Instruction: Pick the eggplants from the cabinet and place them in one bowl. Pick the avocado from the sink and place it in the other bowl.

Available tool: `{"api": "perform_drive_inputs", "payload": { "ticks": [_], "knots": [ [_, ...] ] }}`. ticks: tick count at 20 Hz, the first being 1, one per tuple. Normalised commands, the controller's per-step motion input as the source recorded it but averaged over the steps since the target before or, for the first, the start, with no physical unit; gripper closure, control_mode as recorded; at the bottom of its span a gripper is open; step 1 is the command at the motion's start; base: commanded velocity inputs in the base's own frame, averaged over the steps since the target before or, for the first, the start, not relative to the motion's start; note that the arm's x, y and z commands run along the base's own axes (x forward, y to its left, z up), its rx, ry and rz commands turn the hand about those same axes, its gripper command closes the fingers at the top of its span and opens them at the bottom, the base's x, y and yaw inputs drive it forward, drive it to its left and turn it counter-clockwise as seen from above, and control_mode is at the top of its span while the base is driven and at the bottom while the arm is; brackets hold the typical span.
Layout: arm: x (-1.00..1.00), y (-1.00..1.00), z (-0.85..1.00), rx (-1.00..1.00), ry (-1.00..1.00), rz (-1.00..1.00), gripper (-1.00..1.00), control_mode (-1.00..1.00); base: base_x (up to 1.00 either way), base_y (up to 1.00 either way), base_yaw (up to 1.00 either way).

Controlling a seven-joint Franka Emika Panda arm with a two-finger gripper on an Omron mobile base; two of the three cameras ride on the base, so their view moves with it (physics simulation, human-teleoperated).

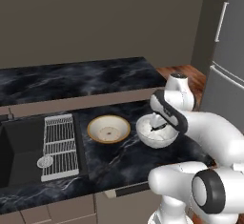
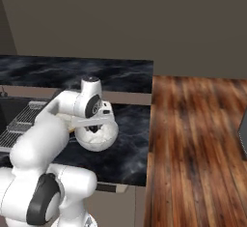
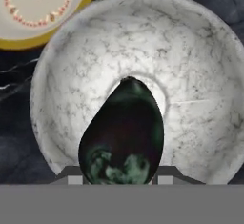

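The two-finger gripper [image 3: 119,179] is clenched on a dark green, egg-shaped avocado [image 3: 122,135], which hangs at the bottom centre of the hand view, over the hollow of a white marbled stone bowl [image 3: 190,66]. In the left base view that white bowl [image 1: 153,137] sits right of centre on the black marble counter [image 1: 109,166], just beside a cream bowl with a yellow rim [image 1: 108,129]. Further left lies the dark sink [image 1: 19,151] with a white wire rack [image 1: 60,144] across it.
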Motion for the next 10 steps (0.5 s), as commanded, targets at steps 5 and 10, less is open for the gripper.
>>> {"api": "perform_drive_inputs", "payload": {
  "ticks": [5, 10],
  "knots": [
    [0.44, 0.0, -0.42, 0.0, 0.04, 0.0, 1.0, -1.0, 0.0, 0.0, 0.0],
    [0.4, 0.0, -0.48, 0.0, 0.04, 0.0, 1.0, -1.0, 0.0, 0.0, 0.0]
  ]
}}
